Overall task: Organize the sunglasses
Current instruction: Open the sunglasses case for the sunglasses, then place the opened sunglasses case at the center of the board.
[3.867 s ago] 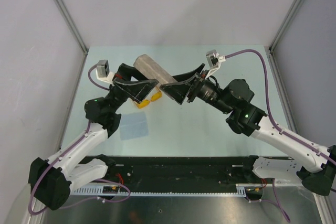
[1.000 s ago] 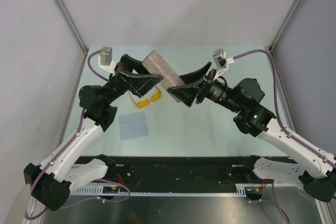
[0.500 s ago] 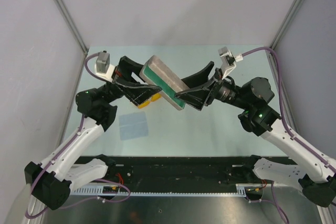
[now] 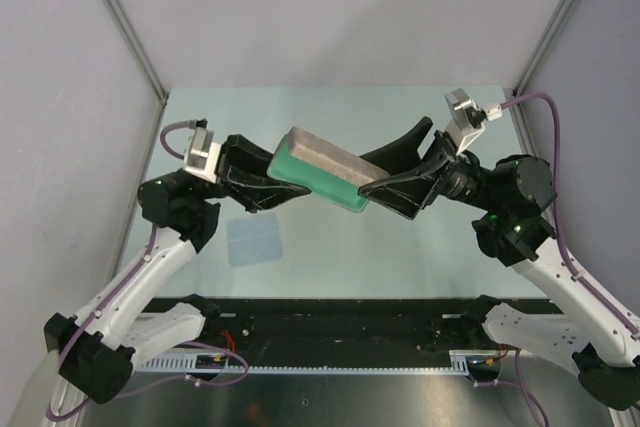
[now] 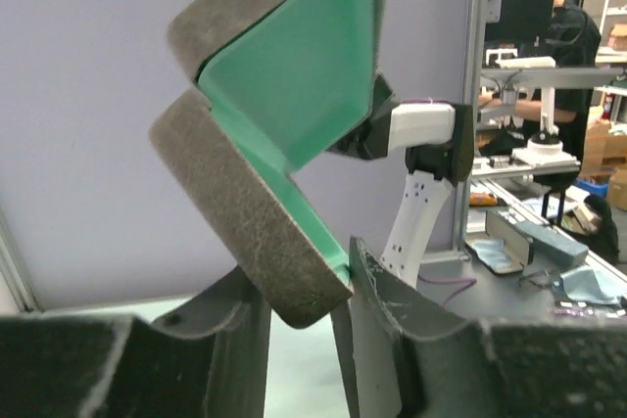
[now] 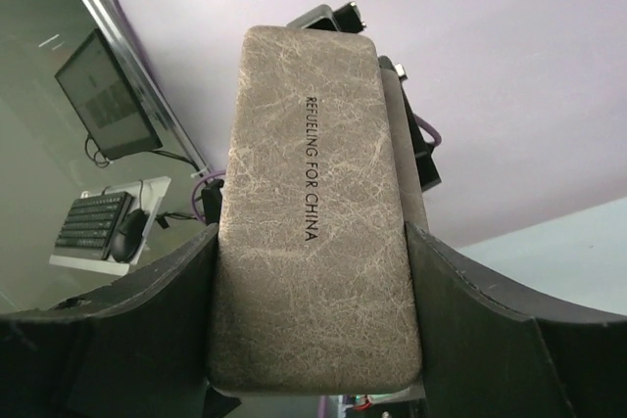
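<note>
Sunglasses: they are not showing in any of the three views, so I cannot tell where they are lying relative to either gripper.

Case (image 4: 325, 159): the grey-brown speckled oblong is hanging in the air above the middle of the table (image 4: 420, 257), tilted, with its left end higher in the overhead view. It is standing partly open, and its teal lining (image 4: 300, 179) is facing the near side.

Left gripper (image 4: 285, 185): it is pinching the left end of the case. In the left wrist view the left gripper (image 5: 309, 315) is closing narrowly on the end of one grey shell of the case (image 5: 255, 227), the fingers (image 5: 235, 340) pressing it from both sides, while the two shells are spreading in a V with the teal lining (image 5: 294, 75) between them.

Right gripper (image 4: 372, 179): it is gripping the right end of the case. In the right wrist view the right gripper (image 6: 313, 281) is holding a shell of the case (image 6: 313, 212) across its width, the fingers (image 6: 157, 301) touching both long edges. The outer face with its printed lettering is facing the camera.

Cloth (image 4: 255, 239): the light blue square is lying flat on the table, below the left gripper in the overhead view and apart from the case.
</note>
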You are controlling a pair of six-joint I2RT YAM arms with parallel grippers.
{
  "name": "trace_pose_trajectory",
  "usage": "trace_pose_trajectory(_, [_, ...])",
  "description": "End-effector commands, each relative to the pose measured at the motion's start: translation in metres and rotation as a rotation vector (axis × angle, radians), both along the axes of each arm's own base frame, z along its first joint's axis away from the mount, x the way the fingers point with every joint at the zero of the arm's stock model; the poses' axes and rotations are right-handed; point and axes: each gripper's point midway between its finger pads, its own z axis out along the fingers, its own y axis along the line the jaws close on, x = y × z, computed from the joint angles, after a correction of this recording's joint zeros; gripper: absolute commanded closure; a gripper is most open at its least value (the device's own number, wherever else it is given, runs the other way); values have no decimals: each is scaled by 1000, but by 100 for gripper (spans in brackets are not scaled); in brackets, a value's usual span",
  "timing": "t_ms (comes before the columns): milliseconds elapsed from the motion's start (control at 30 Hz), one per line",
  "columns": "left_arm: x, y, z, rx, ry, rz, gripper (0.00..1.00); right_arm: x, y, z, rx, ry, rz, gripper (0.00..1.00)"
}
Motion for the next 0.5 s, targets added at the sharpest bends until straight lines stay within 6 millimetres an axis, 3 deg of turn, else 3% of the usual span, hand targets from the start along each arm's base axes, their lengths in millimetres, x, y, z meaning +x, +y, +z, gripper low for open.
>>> trace_pose_trajectory(0, [-1, 3, 7, -17, -84, 19, 65, -8, -11, 20, 53, -43, -15, 100])
trace_pose_trajectory(33, [2, 3, 7, -19, -73, 26, 62, -6, -12, 20, 51, -45, -27, 100])
trace_pose_trajectory(67, [8, 5, 9, -32, -52, 46, 47, -1, -12, 19, 50, -37, -51, 100])
trace_pose_trajectory(133, [15, 8, 9, -38, -25, 67, 29, 7, -12, 15, 38, -35, -93, 100])
trace_pose_trajectory(167, [18, 9, 9, -43, -4, 74, 9, 17, -11, 10, 23, -6, -133, 100])
trace_pose_trajectory(200, [19, 10, 11, -51, 6, 82, 1, 23, -11, 7, 14, 4, -161, 100])
trace_pose_trajectory(467, [30, 15, 13, -72, 47, 127, 0, 82, -5, -33, -102, 88, -410, 100])
